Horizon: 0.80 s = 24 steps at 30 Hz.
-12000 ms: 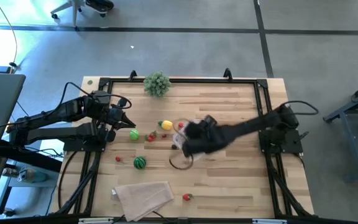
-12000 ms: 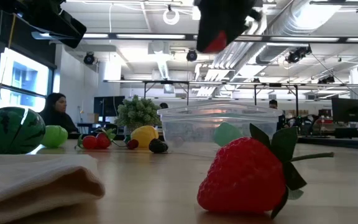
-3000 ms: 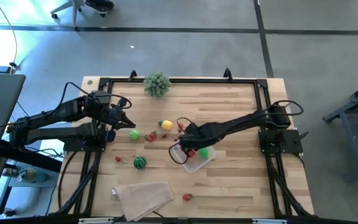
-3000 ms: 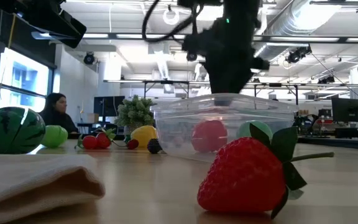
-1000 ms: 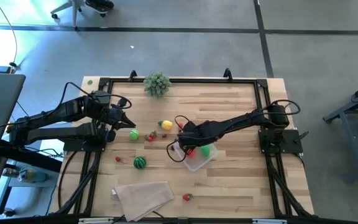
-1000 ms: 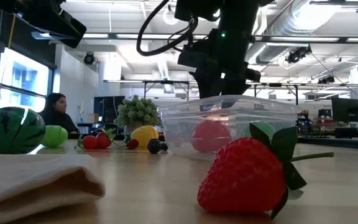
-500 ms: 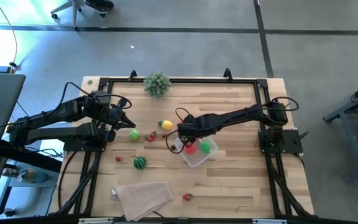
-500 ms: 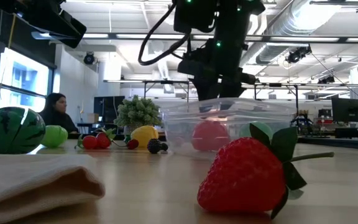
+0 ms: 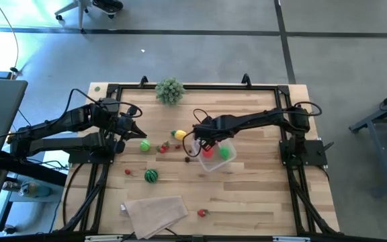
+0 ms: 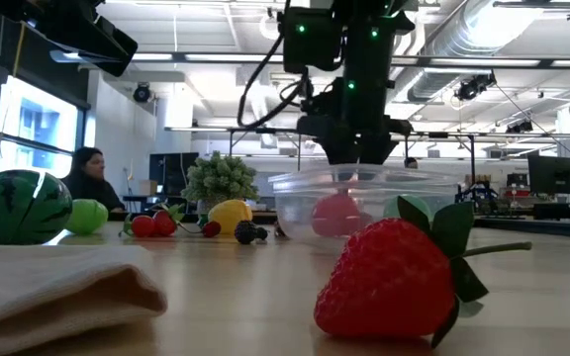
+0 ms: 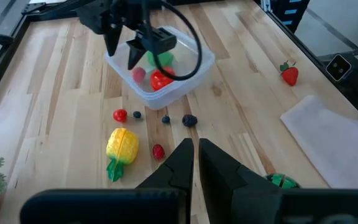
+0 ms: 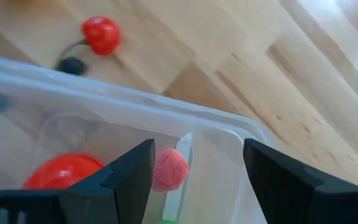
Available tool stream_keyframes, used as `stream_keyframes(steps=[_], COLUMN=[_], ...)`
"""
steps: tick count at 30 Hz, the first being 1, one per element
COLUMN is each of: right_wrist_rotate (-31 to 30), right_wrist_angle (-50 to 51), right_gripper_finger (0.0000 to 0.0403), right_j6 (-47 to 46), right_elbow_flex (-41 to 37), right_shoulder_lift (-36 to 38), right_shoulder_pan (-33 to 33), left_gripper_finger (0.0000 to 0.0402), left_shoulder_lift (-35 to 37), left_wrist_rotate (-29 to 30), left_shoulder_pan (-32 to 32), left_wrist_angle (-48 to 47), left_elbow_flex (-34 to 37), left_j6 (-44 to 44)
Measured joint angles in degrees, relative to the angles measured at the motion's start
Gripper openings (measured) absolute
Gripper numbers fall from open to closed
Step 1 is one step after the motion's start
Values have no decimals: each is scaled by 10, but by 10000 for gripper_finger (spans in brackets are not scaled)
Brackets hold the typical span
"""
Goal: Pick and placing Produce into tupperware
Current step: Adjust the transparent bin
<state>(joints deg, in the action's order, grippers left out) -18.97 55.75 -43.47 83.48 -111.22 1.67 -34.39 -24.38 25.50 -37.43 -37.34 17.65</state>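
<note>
Your right hand has dragged the tupperware up-surface since a second ago — fingers apart, straddling its wall (red, pink and green produce inside). Left hand waits, pinched together, empty.

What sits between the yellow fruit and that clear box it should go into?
Only small loose pieces: a red berry and dark berries lie on the wood between the yellow fruit and the tupperware. The right gripper is also at the box, its fingers straddling the wall.
</note>
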Motion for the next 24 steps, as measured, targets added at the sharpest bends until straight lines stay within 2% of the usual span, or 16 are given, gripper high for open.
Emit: stream_keyframes(steps=[19, 24], right_wrist_rotate=[-26, -22], right_wrist_angle=[23, 9], right_gripper_finger=[239, 238], right_j6=[0, 0], right_elbow_flex=[0, 0], right_shoulder_lift=[0, 9], right_shoulder_pan=[28, 11], left_gripper_finger=[17, 17], left_shoulder_lift=[0, 0], left_wrist_rotate=[0, 0], left_shoulder_pan=[0, 0], left_wrist_angle=[0, 0], left_elbow_flex=[0, 0], left_j6=[0, 0])
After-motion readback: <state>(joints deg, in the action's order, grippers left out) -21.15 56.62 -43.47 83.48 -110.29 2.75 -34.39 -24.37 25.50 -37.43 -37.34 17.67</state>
